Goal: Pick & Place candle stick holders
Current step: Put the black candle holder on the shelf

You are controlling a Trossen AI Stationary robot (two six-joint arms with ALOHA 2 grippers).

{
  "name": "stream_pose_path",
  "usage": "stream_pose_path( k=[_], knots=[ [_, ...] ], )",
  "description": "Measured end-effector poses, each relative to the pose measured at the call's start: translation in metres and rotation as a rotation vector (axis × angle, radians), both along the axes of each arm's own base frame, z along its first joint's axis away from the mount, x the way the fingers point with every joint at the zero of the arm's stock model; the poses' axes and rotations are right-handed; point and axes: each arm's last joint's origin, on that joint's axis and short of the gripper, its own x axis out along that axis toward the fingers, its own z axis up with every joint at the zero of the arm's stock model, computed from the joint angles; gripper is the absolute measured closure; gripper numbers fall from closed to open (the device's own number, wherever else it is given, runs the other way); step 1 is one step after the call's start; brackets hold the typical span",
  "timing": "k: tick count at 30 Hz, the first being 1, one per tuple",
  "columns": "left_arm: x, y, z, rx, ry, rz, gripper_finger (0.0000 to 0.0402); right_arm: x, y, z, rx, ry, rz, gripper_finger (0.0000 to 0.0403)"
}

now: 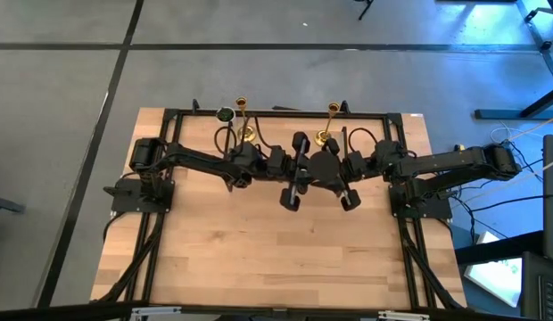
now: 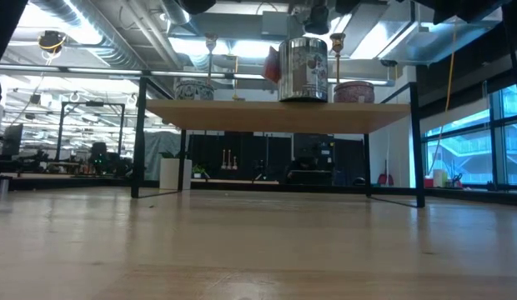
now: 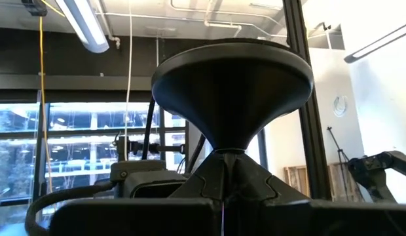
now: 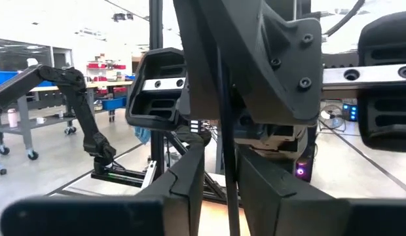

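Two gold candle stick holders stand upright on their round bases on a raised shelf at the table's far edge. Over the table's middle, both arms meet at a third, dark slim holder with a wide flared end. My left gripper comes from the left and is shut on it. My right gripper comes from the right, with its fingers closing in on the thin stem. My left gripper pinches the dark holder's narrow neck, right where the flared end starts, between its two fingers. It comes from the table's left, slanting upward. The flared end stands above the fingers, and the holder is lifted clear of the table. My right gripper has the holder's thin stem between its two fingers. It comes about level from the table's right, and the fingers lie across the stem. The stem runs upright between them, close in front of the left gripper.
The shelf also carries a silver tin and two low round pots. Black frame rails run along the table's sides and far edge. Bare wood lies toward the near edge.
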Motion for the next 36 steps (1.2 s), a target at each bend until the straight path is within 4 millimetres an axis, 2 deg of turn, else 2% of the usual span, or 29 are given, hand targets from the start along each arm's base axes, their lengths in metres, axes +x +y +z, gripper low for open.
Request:
stream_pose_path(
  k=[4, 10, 17, 20, 26, 31, 36],
  knots=[
    [0.0, -0.001, -0.001, 0.0, 0.007, 0.007, 0.0396, 0.0, -0.001, -0.001, 0.012, 0.008, -0.03, 0.0334],
    [0.0, -0.004, -0.001, -0.005, 0.006, 0.004, 0.0396, 0.0, 0.0, -0.001, 0.004, 0.012, -0.032, 0.039],
    [0.0, -0.003, -0.001, -0.041, 0.013, -0.003, 0.0373, -0.001, -0.001, -0.001, 0.051, 0.044, -0.023, 0.0391],
    [0.001, -0.003, -0.002, -0.042, 0.031, -0.003, 0.0361, -0.001, -0.001, 0.004, 0.051, 0.114, -0.03, 0.0391],
    [-0.003, -0.002, 0.002, -0.052, 0.185, 0.071, 0.0343, 0.0, 0.004, 0.011, 0.037, 0.271, -0.15, 0.0391],
    [-0.012, -0.009, 0.011, -0.051, 0.296, 0.075, 0.0322, -0.002, 0.013, 0.012, 0.007, 0.262, -0.203, 0.0391],
    [-0.022, -0.022, 0.02, -0.044, 0.319, 0.079, 0.0316, -0.003, 0.023, 0.017, -0.014, 0.214, -0.194, 0.0391]
  ],
)
